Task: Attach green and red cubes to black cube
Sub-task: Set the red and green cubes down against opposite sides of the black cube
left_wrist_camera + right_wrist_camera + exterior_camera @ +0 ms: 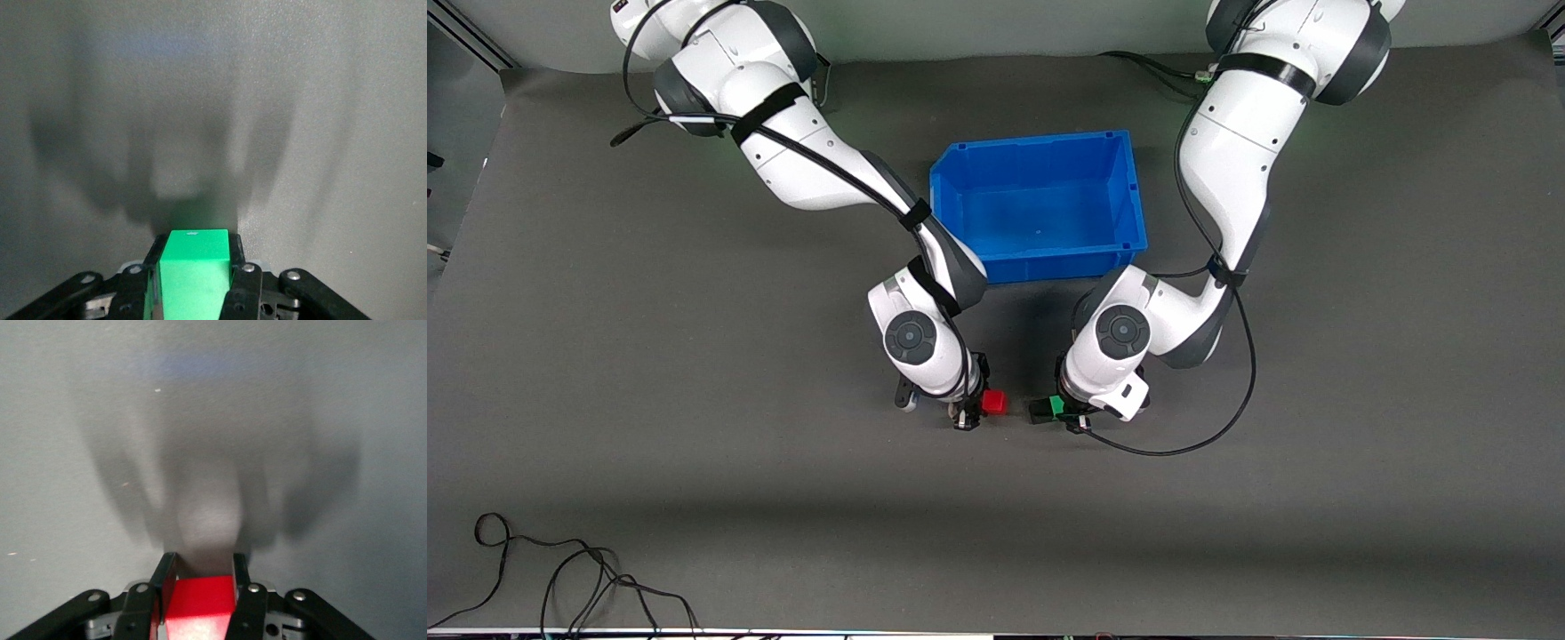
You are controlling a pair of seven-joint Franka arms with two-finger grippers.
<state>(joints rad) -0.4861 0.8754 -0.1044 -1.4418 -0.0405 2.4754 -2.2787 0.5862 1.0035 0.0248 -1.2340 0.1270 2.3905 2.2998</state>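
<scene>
1. The right gripper (pixel 971 411) hangs low over the tabletop (pixel 694 444), nearer the front camera than the blue bin (pixel 1040 206). Its jaws are clamped on the red cube (pixel 994 403), which sticks out toward the other arm.
2. The left gripper (pixel 1069 414) sits at a matching height, jaws clamped on the green cube (pixel 1056 406).
3. The black cube (pixel 1039 412) appears as a dark block touching the green cube on the side facing the red one; I judge it already joined to the green.
4. A small gap separates the red cube from the black cube.
5. Holding both pieces level and facing each other lets the arms press them together in a straight line, which looks like the remaining step.
6. Neither wrist view shows the black cube.
</scene>
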